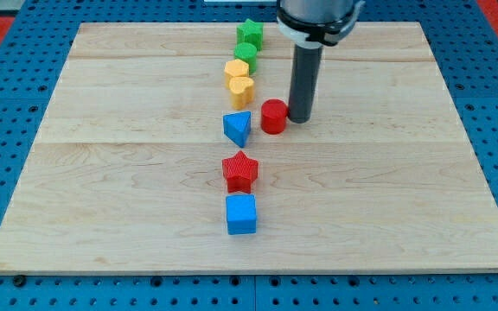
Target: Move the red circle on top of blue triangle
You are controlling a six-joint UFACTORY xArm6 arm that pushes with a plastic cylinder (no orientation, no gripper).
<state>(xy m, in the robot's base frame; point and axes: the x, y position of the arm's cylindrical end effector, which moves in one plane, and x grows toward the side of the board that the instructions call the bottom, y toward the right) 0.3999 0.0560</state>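
While tip (300, 119) touches red circle (273, 116) from view's right, blue triangle (239, 128) sits just left

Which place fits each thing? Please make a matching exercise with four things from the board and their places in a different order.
Things:
1. red circle
2. green star
3. blue cube
4. my tip

Places:
A. nearest the view's bottom
B. nearest the view's top
C. against the circle's right side
D. just right of the blue triangle

Pairs: 1-D, 2-B, 3-A, 4-C
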